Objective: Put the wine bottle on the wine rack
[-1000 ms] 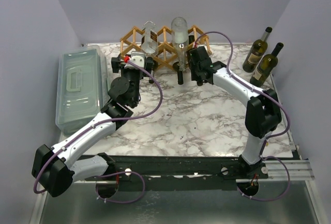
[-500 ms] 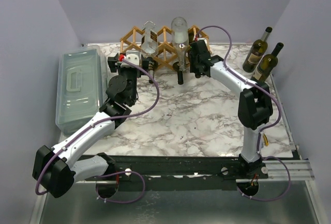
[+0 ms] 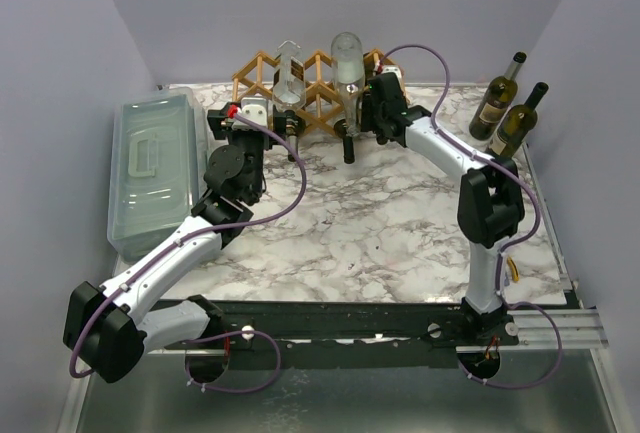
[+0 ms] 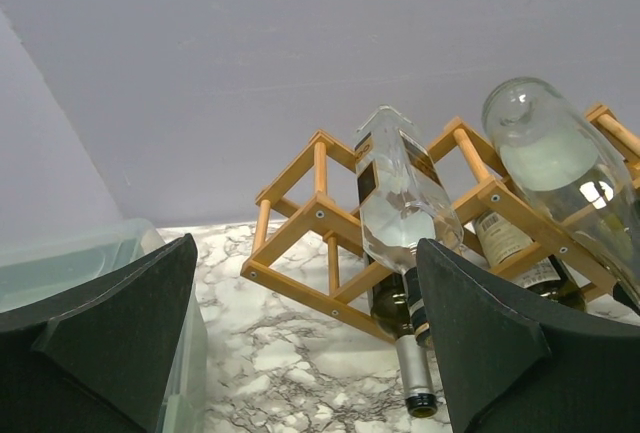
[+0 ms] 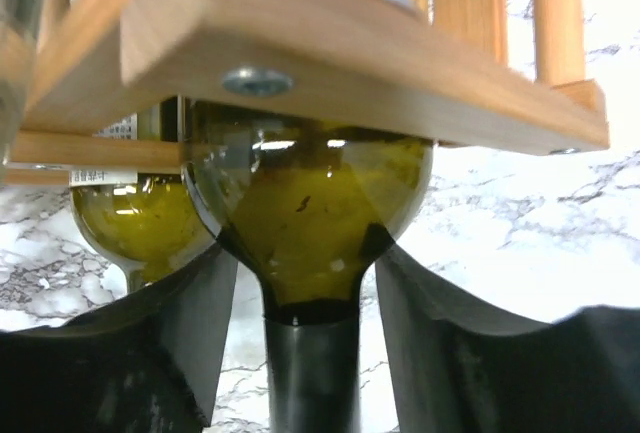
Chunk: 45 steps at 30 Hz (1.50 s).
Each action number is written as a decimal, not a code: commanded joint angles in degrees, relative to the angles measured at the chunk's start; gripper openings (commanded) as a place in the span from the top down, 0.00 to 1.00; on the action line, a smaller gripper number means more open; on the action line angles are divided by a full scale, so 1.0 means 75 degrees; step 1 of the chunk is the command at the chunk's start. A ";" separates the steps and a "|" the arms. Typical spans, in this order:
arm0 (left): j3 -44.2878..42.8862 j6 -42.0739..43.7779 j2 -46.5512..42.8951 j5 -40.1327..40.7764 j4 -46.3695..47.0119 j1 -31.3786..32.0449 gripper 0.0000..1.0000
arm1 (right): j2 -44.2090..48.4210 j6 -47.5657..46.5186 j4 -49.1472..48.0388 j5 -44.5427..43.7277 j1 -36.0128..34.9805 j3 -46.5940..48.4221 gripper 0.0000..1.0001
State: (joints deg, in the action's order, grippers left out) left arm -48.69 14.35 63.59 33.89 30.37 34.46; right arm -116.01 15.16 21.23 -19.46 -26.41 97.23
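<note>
The wooden wine rack point(image 3: 318, 81) stands at the back centre, also in the left wrist view point(image 4: 320, 223) and right wrist view point(image 5: 330, 53). Two clear bottles point(image 3: 290, 75) point(image 3: 347, 59) lie on top of it. A green wine bottle point(image 5: 305, 213) lies in a lower cell, neck towards me. My right gripper point(image 3: 375, 121) point(image 5: 305, 283) is open, its jaws either side of that neck with small gaps. Another green bottle point(image 5: 140, 223) lies in the cell to its left, its neck point(image 3: 348, 143) sticking out. My left gripper point(image 3: 252, 113) point(image 4: 305, 253) is open and empty before the rack's left end.
A grey-green lidded plastic box point(image 3: 150, 168) lies along the left edge. Two upright green bottles point(image 3: 497, 98) point(image 3: 518, 125) stand at the back right by the wall. The back wall is right behind the rack.
My right gripper has moved in towards the rack, closing up to its front. My left gripper has shifted slightly left and towards the rack. The green bottle at my right gripper has slid further into the rack; the other bottles on the rack have not moved.
</note>
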 commanded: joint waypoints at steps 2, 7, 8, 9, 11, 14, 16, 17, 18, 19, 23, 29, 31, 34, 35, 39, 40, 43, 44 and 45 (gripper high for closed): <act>0.0090 -0.0237 -0.0006 -0.0287 0.0087 -0.0059 0.09 | 0.0512 -0.0029 -0.0292 0.0020 0.0010 -0.0364 0.31; 0.0073 -0.0250 -0.0007 -0.0280 0.0065 -0.0059 0.09 | 0.1301 -0.0065 -0.0036 0.0269 0.0006 -0.0957 0.24; 0.0069 -0.0248 -0.0026 -0.0279 0.0055 -0.0060 0.09 | 0.1533 -0.0078 0.0034 0.0308 0.0014 -0.1100 0.24; 0.0070 -0.0250 -0.0060 -0.0282 0.0052 -0.0062 0.09 | 0.1738 -0.0129 0.0143 0.0339 0.0012 -0.1268 0.23; 0.0081 -0.0249 -0.0094 -0.0283 0.0052 -0.0059 0.09 | 0.2228 -0.0267 0.0283 0.0288 0.0012 -0.1705 0.22; 0.0070 -0.0311 -0.0100 -0.0287 0.0029 -0.0061 0.09 | 0.3042 -0.0575 0.0217 -0.0125 0.0018 -0.2535 0.20; 0.0080 -0.0366 -0.0116 -0.0345 -0.0003 -0.0059 0.09 | 0.3472 -0.0737 0.0209 -0.0534 0.0027 -0.2974 0.21; 0.0082 -0.0405 -0.0123 -0.0349 -0.0006 -0.0059 0.09 | 0.3669 -0.0795 0.0224 -0.0694 0.0044 -0.3161 0.20; 0.0080 -0.0451 -0.0124 -0.0336 -0.0018 -0.0065 0.09 | 0.3815 -0.0835 0.0202 -0.0769 0.0104 -0.3307 0.20; 0.0070 -0.0497 -0.0125 -0.0361 -0.0046 -0.0051 0.09 | 0.3985 -0.0839 0.0171 -0.0767 0.0254 -0.3451 0.20; 0.0081 -0.0543 -0.0162 -0.0418 -0.0111 -0.0015 0.09 | 0.4402 -0.0518 0.0226 -0.0412 0.1097 -0.3432 0.20; 0.0047 -0.0458 -0.0170 -0.0376 -0.0135 -0.0007 0.09 | 0.4671 0.0163 0.0066 -0.0763 0.2551 -0.2792 0.20; 0.0034 -0.0431 -0.0199 -0.0314 -0.0147 -0.0004 0.09 | 0.4613 0.0228 0.0093 -0.0756 0.2961 -0.2442 0.21; 0.0070 -0.0437 -0.0258 -0.0328 -0.0147 -0.0004 0.09 | 0.4385 0.0215 0.0213 -0.1166 0.3309 -0.1837 0.21; 0.0068 -0.0438 -0.0241 -0.0316 -0.0147 -0.0004 0.09 | 0.4297 0.0190 0.0216 -0.1315 0.3422 -0.1663 0.21; 0.0070 -0.0516 -0.0253 -0.0353 -0.0146 -0.0010 0.09 | 0.4005 0.0170 0.0169 -0.1823 0.4069 -0.1156 0.21; 0.0064 -0.0529 -0.0254 -0.0354 -0.0147 -0.0001 0.09 | 0.3964 0.0166 0.0068 -0.1830 0.4191 -0.1096 0.21; 0.0068 -0.0577 -0.0258 -0.0364 -0.0147 -0.0002 0.09 | 0.3791 0.0126 -0.0291 -0.2008 0.4427 -0.0966 0.22; 0.0067 -0.0583 -0.0264 -0.0387 -0.0147 -0.0013 0.09 | 0.3695 0.0169 -0.0281 -0.2016 0.4480 -0.0846 0.22; 0.0070 -0.0589 -0.0264 -0.0396 -0.0141 -0.0001 0.09 | 0.3598 0.0249 -0.0226 -0.2000 0.4512 -0.0719 0.23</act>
State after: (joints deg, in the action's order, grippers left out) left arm -48.60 11.14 62.78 32.25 29.43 34.46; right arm -85.93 15.64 20.73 -31.18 6.02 88.84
